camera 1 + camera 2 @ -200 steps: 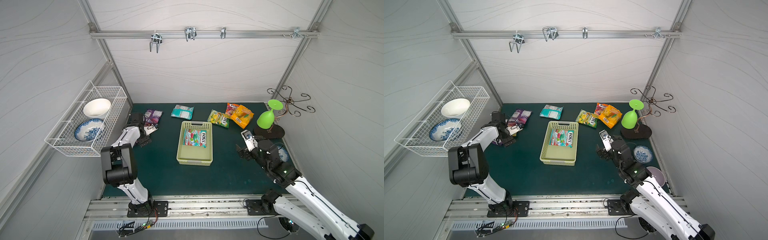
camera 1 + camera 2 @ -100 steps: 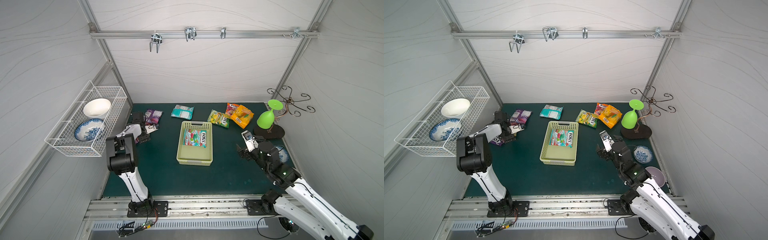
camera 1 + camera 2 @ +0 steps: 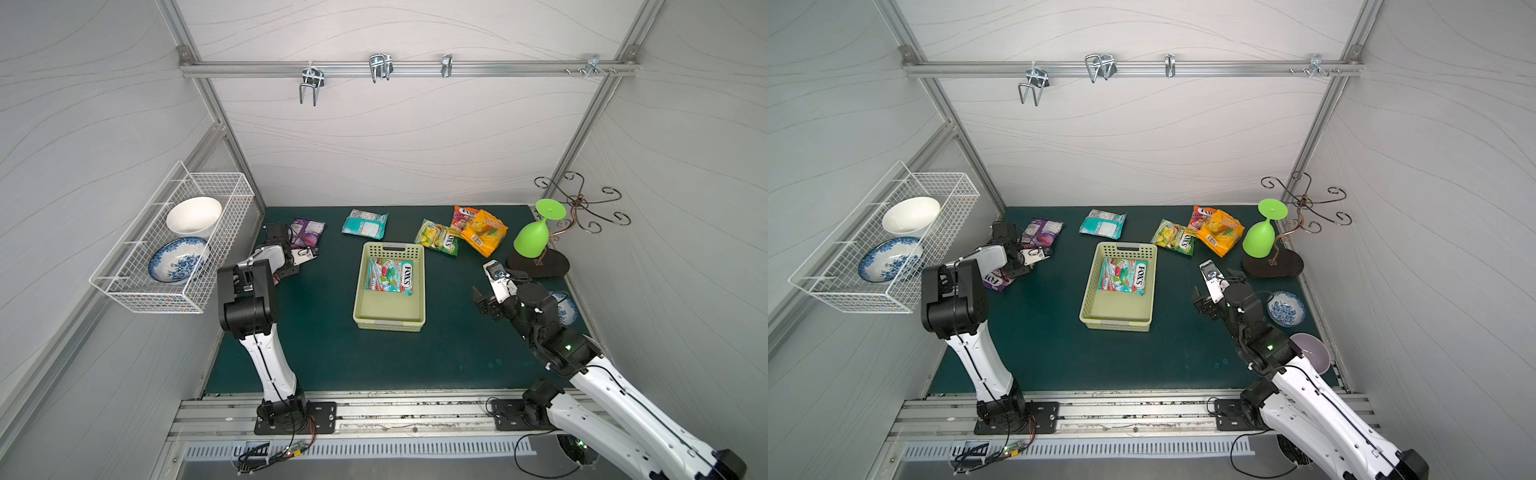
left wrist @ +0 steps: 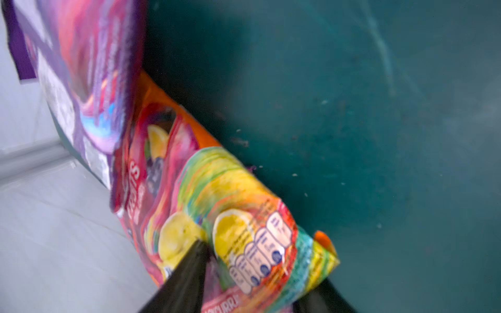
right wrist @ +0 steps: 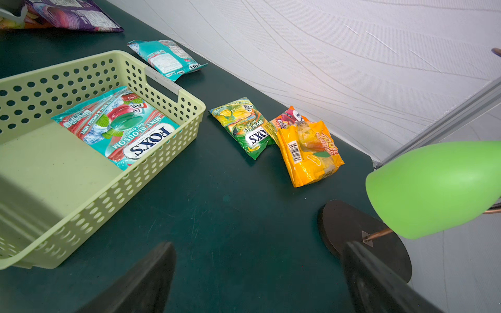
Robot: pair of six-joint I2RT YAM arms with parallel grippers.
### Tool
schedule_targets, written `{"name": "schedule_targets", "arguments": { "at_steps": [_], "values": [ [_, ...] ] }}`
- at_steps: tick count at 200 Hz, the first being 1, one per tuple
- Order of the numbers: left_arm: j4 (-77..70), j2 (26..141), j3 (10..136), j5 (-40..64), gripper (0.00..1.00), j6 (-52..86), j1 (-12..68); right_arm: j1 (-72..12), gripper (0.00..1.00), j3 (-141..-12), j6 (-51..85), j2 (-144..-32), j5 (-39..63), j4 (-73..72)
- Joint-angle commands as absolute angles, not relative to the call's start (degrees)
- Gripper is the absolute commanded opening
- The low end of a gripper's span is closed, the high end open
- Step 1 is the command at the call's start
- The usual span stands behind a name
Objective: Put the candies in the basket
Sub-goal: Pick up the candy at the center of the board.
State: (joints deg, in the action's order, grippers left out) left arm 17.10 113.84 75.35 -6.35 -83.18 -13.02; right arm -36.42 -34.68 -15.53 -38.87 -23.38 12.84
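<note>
There's the pale yellow-green perforated plastic basket (image 3: 360, 286) on the dark green mat (image 3: 324, 340), with a teal-and-red glossy FOX'S bag (image 3: 390, 276) inside. Ten o'clock of it is a purple glossy bag with pink swirls (image 3: 306, 229), at eleven a teal bag with a white panel (image 3: 365, 223), at one a yellow-green bag (image 3: 438, 237), at two an orange bag (image 3: 484, 232). In the left wrist view there's a rainbow-striped pink bag with printed lemons (image 4: 238, 225)

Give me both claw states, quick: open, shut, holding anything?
Left claw: shut on the multicoloured candy bag, it appears.
Right claw: open, holding nothing.
</note>
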Motion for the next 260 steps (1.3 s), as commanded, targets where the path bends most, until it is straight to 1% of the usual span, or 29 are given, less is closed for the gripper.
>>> {"name": "schedule_targets", "arguments": {
  "at_steps": [1, 13, 23, 56, 74, 103, 130, 144, 173, 191, 214, 240, 260],
  "values": [
    [17.2, 113.8, 76.8, -5.2, 0.25, -84.9, -13.3, -36.7, 0.99, -34.2, -16.1, -37.8, -23.3, 10.7],
    [17.3, 113.2, 76.5, -5.1, 0.09, -84.1, -13.3, -36.6, 0.99, -34.1, -16.3, -37.9, -23.8, 10.6],
    [18.6, 112.3, 76.4, -4.4, 0.00, -83.3, -13.3, -36.4, 0.99, -33.9, -16.3, -38.1, -24.3, 10.7],
    [18.2, 109.4, 74.4, -3.5, 0.00, -82.5, -13.3, -36.7, 0.99, -33.8, -16.3, -37.1, -23.0, 10.5],
    [21.3, 107.5, 75.1, -2.1, 0.00, -80.6, -13.3, -36.6, 0.99, -33.4, -16.3, -37.2, -24.2, 10.8],
    [21.0, 104.0, 74.0, -0.7, 0.00, -79.5, -12.9, -36.7, 0.99, -33.7, -16.4, -36.6, -22.5, 10.5],
    [25.7, 101.2, 75.2, 1.3, 0.00, -76.0, -12.1, -36.7, 0.99, -33.2, -16.2, -36.8, -23.1, 10.8],
    [26.2, 99.6, 74.6, 1.8, 0.00, -74.0, -11.1, -36.8, 0.99, -33.4, -16.3, -36.3, -22.1, 10.4],
    [30.3, 96.4, 74.3, 3.1, 0.00, -69.7, -8.6, -36.7, 0.99, -33.1, -16.3, -36.4, -23.4, 10.8],
    [29.7, 93.7, 73.2, 3.0, 0.00, -68.2, -7.1, -36.8, 0.99, -33.1, -16.6, -35.7, -21.6, 10.3],
    [29.9, 90.2, 72.6, 3.1, 0.00, -66.0, -5.3, -36.8, 0.99, -32.9, -16.6, -36.2, -22.6, 10.7],
    [29.6, 86.1, 71.8, 3.9, 0.00, -65.5, -3.3, -37.1, 0.99, -32.1, -17.6, -34.4, -19.4, 9.6],
    [31.2, 83.7, 72.7, 4.1, 0.00, -64.1, -1.4, -37.1, 0.99, -31.6, -17.7, -33.7, -19.7, 9.8]
  ]
}}
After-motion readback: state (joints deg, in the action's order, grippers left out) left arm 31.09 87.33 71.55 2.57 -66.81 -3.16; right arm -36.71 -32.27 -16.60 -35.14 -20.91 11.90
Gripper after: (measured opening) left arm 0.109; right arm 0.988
